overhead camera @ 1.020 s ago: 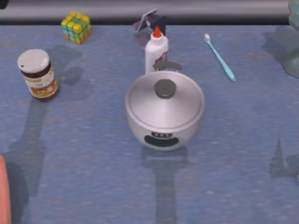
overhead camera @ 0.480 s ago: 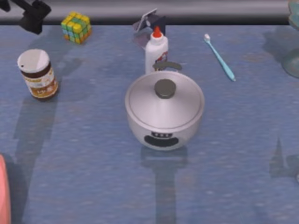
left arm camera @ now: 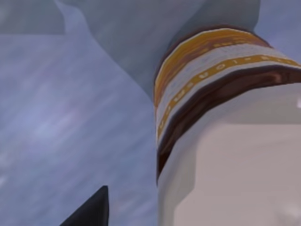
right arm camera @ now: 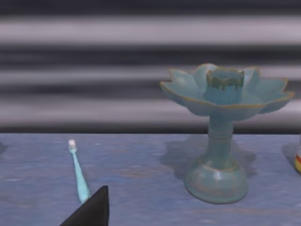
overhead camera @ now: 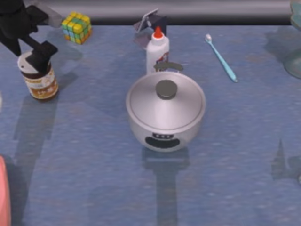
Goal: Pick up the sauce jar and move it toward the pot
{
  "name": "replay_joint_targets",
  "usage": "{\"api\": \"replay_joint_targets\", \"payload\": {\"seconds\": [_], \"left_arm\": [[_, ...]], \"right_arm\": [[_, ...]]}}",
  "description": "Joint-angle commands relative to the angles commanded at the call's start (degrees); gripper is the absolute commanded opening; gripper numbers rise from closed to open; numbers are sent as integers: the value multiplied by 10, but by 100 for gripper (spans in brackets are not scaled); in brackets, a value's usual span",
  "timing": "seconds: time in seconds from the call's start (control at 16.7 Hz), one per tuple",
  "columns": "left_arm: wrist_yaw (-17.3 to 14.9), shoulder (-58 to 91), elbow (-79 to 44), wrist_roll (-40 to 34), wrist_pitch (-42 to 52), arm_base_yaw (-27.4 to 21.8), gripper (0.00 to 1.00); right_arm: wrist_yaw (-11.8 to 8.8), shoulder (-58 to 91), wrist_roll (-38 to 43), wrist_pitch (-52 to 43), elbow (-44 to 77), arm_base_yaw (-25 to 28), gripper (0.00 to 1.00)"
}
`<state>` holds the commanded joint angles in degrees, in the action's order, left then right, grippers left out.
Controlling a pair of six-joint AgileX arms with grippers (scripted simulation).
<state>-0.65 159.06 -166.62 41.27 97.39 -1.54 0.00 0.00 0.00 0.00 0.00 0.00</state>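
The sauce jar (overhead camera: 42, 84), with a white lid and an orange-and-cream label, stands upright at the table's far left. My left gripper (overhead camera: 36, 57) hangs right over its lid, open, covering most of the lid from above. In the left wrist view the sauce jar (left arm camera: 221, 94) fills the right half of the frame, and one dark fingertip (left arm camera: 91, 212) shows beside it with a gap between. The silver pot (overhead camera: 165, 110) with its domed lid sits mid-table, well to the right of the jar. My right gripper (right arm camera: 134, 209) is parked off the table's right side, open and holding nothing.
A colourful cube (overhead camera: 76, 27) lies at the back left. A white glue bottle (overhead camera: 157, 49) stands just behind the pot, with a small dark stand (overhead camera: 150, 21) behind it. A blue toothbrush (overhead camera: 221, 59) and a teal lotus stand (right arm camera: 221, 136) are at the right.
My left arm came in from the top left corner and dropped over the sauce jar, now covering its lid. The jar and pot have not moved.
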Motion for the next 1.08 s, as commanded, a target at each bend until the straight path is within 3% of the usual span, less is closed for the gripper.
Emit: {"api": "replay_joint_targets", "payload": {"seconds": [0.42, 1.08], "left_arm": [[0, 19, -22, -1, 6, -2, 100], [-3, 181, -261, 1, 81, 0, 100]], "right_arm": [[0, 0, 0, 0, 0, 0, 100], [0, 0, 0, 0, 0, 0, 100]]}}
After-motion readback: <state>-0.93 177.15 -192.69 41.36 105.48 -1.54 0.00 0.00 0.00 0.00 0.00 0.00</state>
